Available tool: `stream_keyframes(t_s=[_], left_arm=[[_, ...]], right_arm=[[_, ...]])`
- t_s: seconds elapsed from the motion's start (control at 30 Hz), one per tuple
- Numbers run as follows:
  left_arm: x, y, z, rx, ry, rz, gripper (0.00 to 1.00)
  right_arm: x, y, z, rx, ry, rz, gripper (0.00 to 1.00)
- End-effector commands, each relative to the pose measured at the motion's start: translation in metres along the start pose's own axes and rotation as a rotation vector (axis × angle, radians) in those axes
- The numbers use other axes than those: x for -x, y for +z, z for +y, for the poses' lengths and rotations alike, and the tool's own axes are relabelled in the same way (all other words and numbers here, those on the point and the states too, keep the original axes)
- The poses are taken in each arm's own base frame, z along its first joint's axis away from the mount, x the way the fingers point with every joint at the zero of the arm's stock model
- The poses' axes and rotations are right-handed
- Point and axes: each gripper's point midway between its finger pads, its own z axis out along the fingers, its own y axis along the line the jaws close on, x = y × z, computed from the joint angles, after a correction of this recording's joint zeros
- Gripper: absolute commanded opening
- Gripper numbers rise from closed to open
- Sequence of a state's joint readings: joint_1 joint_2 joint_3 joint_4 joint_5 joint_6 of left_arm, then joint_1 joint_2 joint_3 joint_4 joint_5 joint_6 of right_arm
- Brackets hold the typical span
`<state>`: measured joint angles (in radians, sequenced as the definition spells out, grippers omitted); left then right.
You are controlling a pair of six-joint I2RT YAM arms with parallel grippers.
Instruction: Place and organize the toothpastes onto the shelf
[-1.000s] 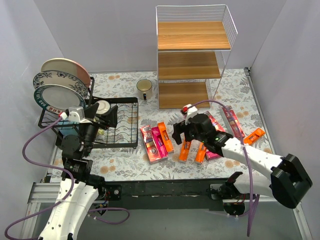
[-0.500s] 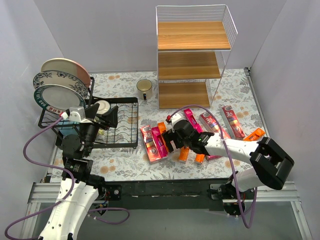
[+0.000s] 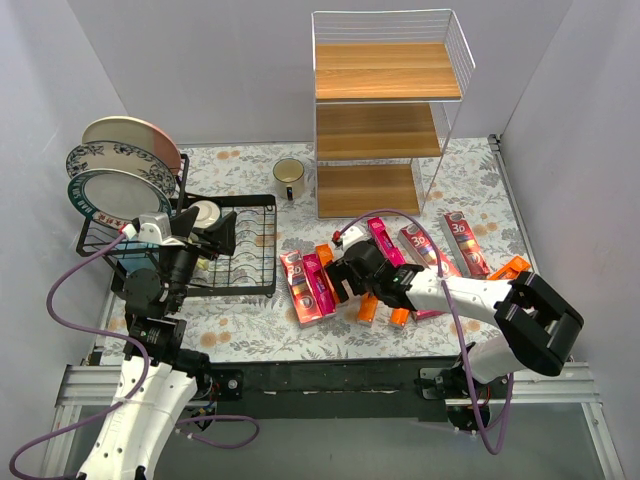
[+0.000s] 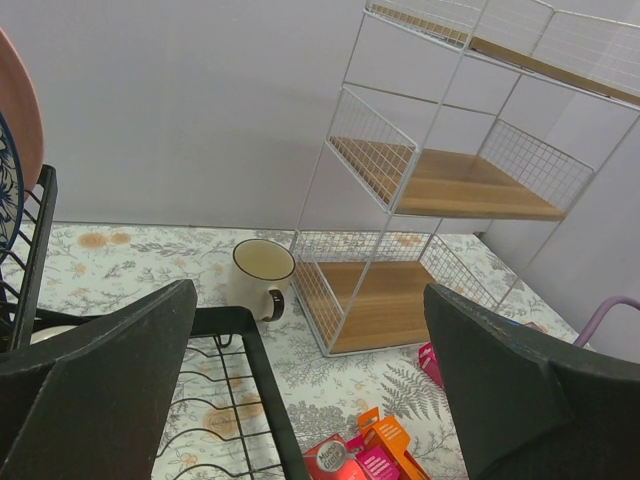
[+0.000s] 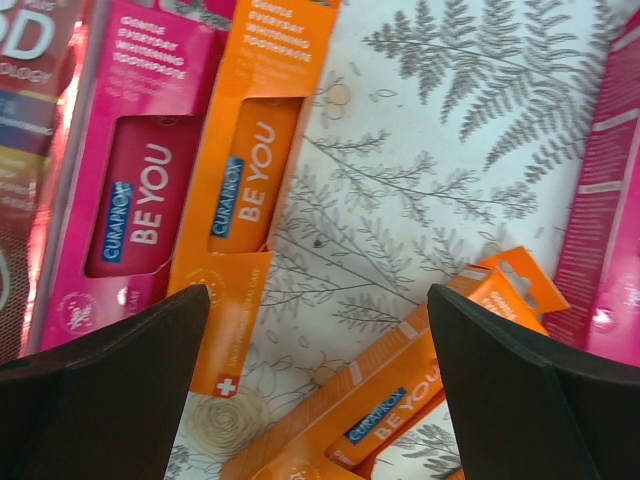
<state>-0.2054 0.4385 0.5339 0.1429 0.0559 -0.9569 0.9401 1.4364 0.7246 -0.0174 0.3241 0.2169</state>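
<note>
Spread wide, the right hand (image 5: 318,340) straddles one orange Curaprox carton (image 5: 248,170) and a slanted orange carton (image 5: 400,395); closing might snag both.

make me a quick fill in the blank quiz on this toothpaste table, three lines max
1. The shelf has ___ wooden boards, none holding a carton yet.
2. In the right wrist view, the orange carton is printed BE ___.
3. The right gripper hangs over the cartons with its jaws ___ and nothing between them.

Missing words: three; YOU; open
</note>
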Motion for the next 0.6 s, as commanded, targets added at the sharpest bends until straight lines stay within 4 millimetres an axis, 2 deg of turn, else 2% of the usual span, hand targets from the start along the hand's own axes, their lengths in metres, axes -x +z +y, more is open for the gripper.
stream_keyframes(t_s=[0.0,0.1,0.17,0.33,0.4,0.43,0.57], left_arm=[[-0.005,0.001,0.002,0.002,0.015,0.013,0.98],[-0.004,0.001,0.002,0.002,0.016,0.009,0.98],[-0.005,0.001,0.002,0.004,0.015,0.012,0.98],[-0.003,0.000,0.002,0.006,0.016,0.007,0.98],[-0.003,0.000,0.002,0.003,0.016,0.006,0.98],[-0.004,0.001,0.002,0.004,0.016,0.009,0.98],[-0.003,0.000,0.002,0.005,0.016,0.007,0.98]], right_arm=[[0.009,-0.005,-0.027,-0.150,-0.043,-0.013,0.99],[0.012,-0.007,-0.033,-0.178,-0.048,-0.024,0.98],[0.020,-0.011,-0.029,-0.152,-0.035,-0.042,0.98],[0.047,-0.024,0.002,0.018,0.022,-0.139,0.98],[0.043,-0.023,0.010,0.062,0.035,-0.126,0.98],[0.048,-0.021,0.013,0.076,0.045,-0.142,0.98],[0.038,-0.010,0.022,0.109,0.046,-0.099,0.97]])
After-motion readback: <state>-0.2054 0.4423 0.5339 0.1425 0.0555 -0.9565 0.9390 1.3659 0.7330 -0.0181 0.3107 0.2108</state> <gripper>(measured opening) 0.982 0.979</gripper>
